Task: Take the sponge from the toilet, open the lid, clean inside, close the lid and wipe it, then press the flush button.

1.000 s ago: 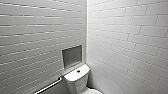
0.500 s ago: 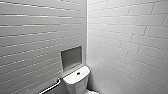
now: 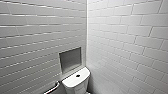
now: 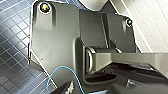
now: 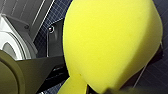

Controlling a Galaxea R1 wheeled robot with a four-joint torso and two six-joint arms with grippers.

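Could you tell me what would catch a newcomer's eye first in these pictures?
The bright yellow sponge looms large in the right wrist view, against dark blue floor tiles. In the head view, the white toilet sits low in the corner of two white-tiled walls, a dark flush button on its tank top, just below a recessed niche.

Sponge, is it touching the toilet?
Apart. The right wrist view shows the sponge up close, with blue floor tiles between it and the toilet.
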